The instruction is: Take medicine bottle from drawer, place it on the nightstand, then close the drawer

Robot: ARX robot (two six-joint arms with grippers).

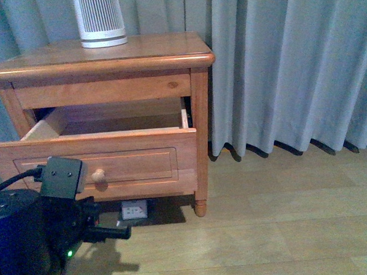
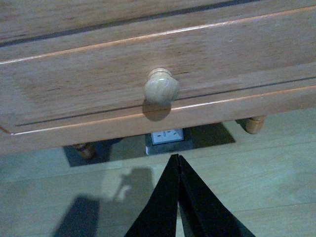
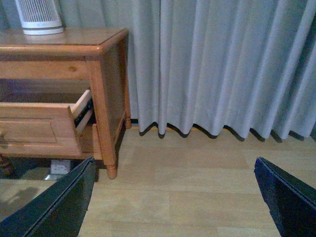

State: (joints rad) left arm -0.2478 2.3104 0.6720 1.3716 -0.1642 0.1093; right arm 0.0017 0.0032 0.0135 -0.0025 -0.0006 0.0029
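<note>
The nightstand [image 1: 138,51] stands at the left with its drawer [image 1: 130,152] pulled out; the round knob [image 1: 98,175] is on the drawer's front. The front panel hides most of the drawer's inside, and no medicine bottle shows in any view. My left gripper [image 1: 117,232] is shut and empty, low over the floor in front of the drawer and below the knob. In the left wrist view its tips [image 2: 176,158] point at the knob [image 2: 161,87] from a short distance. My right gripper [image 3: 173,197] is open and empty over bare floor, right of the nightstand [image 3: 106,79].
A tall white ribbed device [image 1: 100,20] stands on the nightstand's top at the back left. A white socket box [image 1: 135,209] lies on the floor under the nightstand. Grey curtains [image 1: 289,67] hang behind and to the right. Wooden floor [image 1: 265,231] lies to the right.
</note>
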